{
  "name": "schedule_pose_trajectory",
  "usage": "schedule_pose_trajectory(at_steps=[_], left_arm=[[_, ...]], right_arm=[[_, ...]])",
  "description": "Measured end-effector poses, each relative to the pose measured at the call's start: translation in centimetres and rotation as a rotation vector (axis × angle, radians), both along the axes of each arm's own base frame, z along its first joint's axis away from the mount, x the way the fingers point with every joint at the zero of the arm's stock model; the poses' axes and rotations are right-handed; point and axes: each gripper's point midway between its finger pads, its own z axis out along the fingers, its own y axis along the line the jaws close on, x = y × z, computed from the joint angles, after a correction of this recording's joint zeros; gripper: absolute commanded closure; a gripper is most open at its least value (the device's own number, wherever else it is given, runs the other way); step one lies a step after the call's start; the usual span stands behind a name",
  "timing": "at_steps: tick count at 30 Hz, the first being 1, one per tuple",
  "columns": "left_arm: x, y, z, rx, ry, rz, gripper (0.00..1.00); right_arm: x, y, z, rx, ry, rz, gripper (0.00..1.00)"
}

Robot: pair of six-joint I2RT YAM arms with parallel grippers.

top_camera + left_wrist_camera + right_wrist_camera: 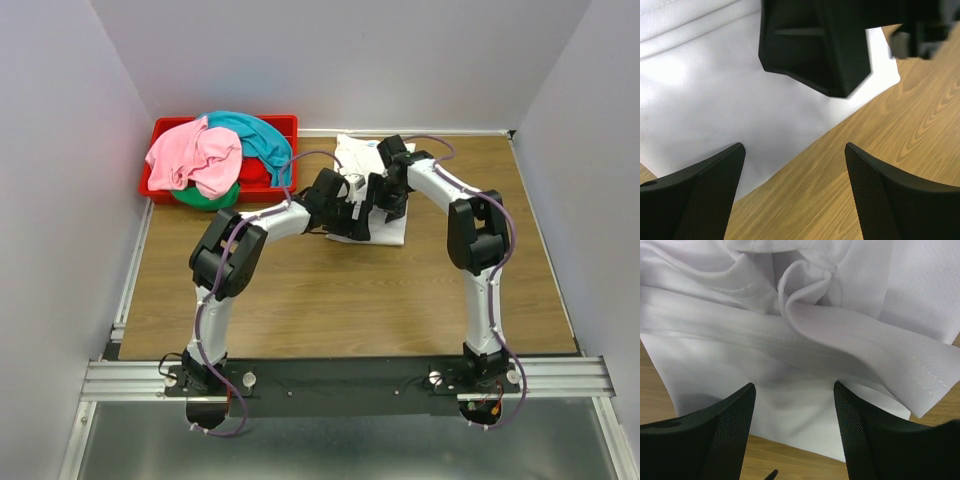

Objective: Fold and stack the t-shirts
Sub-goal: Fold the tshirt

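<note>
Wood-grain table [340, 300]. Red bin [160, 130], back left, heaped with pink t-shirt [190, 155], teal t-shirt [260, 140], green t-shirt [205, 198], red t-shirt [255, 172]. White t-shirt [790, 340], rumpled, on the table's middle back. Left gripper [795, 150]: jaws wide, empty, over its edge. Right gripper [794, 387]: jaws apart, empty, above its folds.

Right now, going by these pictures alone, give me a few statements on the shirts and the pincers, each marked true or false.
1. The white t-shirt lies on the table, outside the red bin. True.
2. The pink t-shirt is spread flat on the table. False: it is bunched up in the red bin.
3. The left pincer is shut on the white t-shirt. False: it is open above the shirt's edge, holding nothing.
4. The right pincer is open over the white t-shirt's rumpled folds. True.
</note>
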Motion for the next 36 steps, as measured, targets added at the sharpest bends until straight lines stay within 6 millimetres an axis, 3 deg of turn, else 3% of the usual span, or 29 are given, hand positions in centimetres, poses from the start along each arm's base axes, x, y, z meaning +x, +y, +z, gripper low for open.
schedule_pose_trajectory(at_steps=[7,12,19,24,29,36], left_arm=[[-0.1,0.0,-0.1,-0.022,-0.033,-0.002,0.11],[-0.1,0.1,-0.1,-0.031,-0.047,-0.002,0.11],[-0.2,0.0,-0.1,-0.034,-0.052,-0.004,0.11],[-0.4,-0.1,-0.1,-0.035,-0.058,-0.011,0.11],[-0.6,-0.3,0.0,-0.035,-0.058,-0.016,0.11],[-1.4,-0.4,0.0,-0.032,-0.052,-0.027,0.11]], right_arm=[[1.9,-0.8,0.5,-0.038,-0.048,-0.050,0.29],[5.4,-2.7,2.2,-0.048,-0.127,-0.119,0.29],[10.6,-5.3,3.0,-0.023,-0.206,-0.215,0.29],[12.1,-6.5,4.4,0.008,-0.242,-0.249,0.29],[10.6,-5.8,5.2,0.032,-0.227,-0.219,0.29],[5.0,-3.2,7.9,0.053,-0.207,-0.118,0.29]])
